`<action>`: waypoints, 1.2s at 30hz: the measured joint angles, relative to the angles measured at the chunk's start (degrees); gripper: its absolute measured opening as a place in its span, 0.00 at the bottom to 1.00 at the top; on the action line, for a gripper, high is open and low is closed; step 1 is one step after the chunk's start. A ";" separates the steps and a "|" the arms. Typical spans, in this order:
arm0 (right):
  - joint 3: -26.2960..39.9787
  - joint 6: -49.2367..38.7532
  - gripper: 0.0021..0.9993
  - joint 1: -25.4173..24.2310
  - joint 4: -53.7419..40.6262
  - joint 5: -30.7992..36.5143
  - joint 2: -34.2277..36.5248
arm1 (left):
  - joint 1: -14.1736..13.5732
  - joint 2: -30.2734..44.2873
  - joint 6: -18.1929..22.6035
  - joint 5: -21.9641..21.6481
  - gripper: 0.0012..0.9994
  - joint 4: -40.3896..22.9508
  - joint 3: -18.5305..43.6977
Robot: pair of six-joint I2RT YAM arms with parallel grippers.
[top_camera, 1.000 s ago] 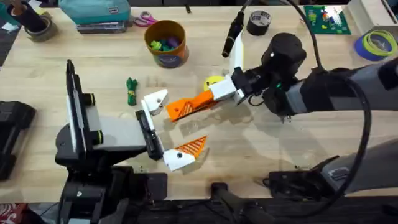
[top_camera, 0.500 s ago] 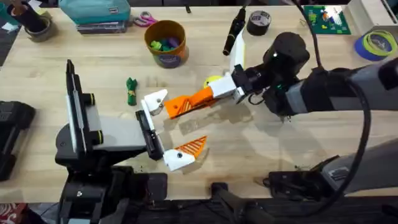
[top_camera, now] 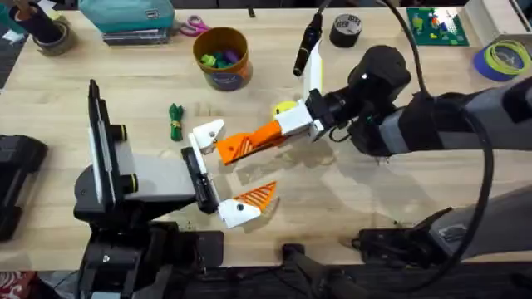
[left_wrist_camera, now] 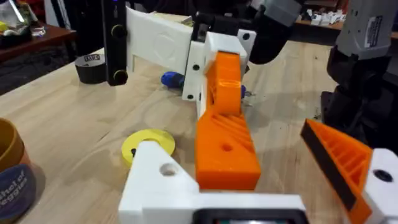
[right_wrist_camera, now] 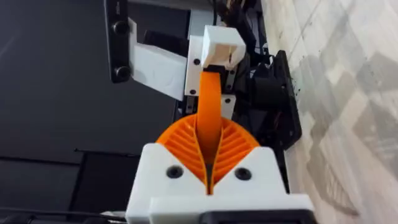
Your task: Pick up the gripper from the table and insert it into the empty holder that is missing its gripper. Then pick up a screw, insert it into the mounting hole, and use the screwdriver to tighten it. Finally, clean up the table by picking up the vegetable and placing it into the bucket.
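Note:
My right gripper [top_camera: 287, 126] [right_wrist_camera: 209, 169] is shut on the gripper [top_camera: 248, 142] [left_wrist_camera: 225, 134], a loose orange ribbed wedge, and holds it level above the table. The wedge's free end reaches the holder [top_camera: 208, 131] [left_wrist_camera: 163, 182] [right_wrist_camera: 222, 46], the plain white finger of my left gripper [top_camera: 224, 170]. I cannot tell whether the two touch. My left gripper is open, and its other finger [top_camera: 245, 203] [left_wrist_camera: 348, 163] carries an orange wedge. The green vegetable [top_camera: 174, 121] lies on the table beside the left arm. The bucket [top_camera: 222, 56] stands at the back. A blue end of the screwdriver [left_wrist_camera: 170, 79] shows behind the right gripper.
A yellow disc [top_camera: 284, 107] [left_wrist_camera: 148, 142] lies under the right gripper. A black tape roll [top_camera: 345, 29] [left_wrist_camera: 91, 67] sits at the back right. A teal case [top_camera: 125, 17], scissors [top_camera: 194, 26], a blue tape roll [top_camera: 505, 56] and a green board [top_camera: 438, 25] line the far edge.
My right gripper has carried the orange wedge slightly left, bringing its tip closer to the white holder. The left arm has not moved.

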 joint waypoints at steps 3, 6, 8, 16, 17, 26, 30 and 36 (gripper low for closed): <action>0.00 0.53 0.01 0.00 0.00 0.02 0.00 | 0.00 0.02 0.00 0.00 0.99 0.01 0.00; 0.00 1.11 0.01 0.00 -0.02 0.34 0.00 | 0.00 0.02 0.00 0.00 0.99 0.01 0.00; 0.00 1.28 0.01 0.00 0.00 0.48 0.00 | 0.00 0.02 0.00 0.00 0.99 0.01 0.00; 0.00 1.76 0.01 0.00 -0.11 1.33 0.00 | 0.00 0.02 0.00 0.00 0.99 0.01 0.00; 0.00 1.82 0.01 0.00 -0.11 1.42 0.00 | 0.00 0.01 0.00 0.00 0.99 0.00 0.00; 0.00 1.94 0.01 0.00 -0.13 1.84 0.00 | 0.00 0.02 0.00 0.00 0.99 0.01 0.00; 0.00 1.94 0.01 0.00 -0.13 2.09 0.00 | 0.00 0.02 0.00 -0.02 0.99 0.01 0.00; 0.00 1.94 0.01 0.00 -0.13 2.12 0.00 | 0.00 0.01 0.00 -0.02 0.99 0.00 0.00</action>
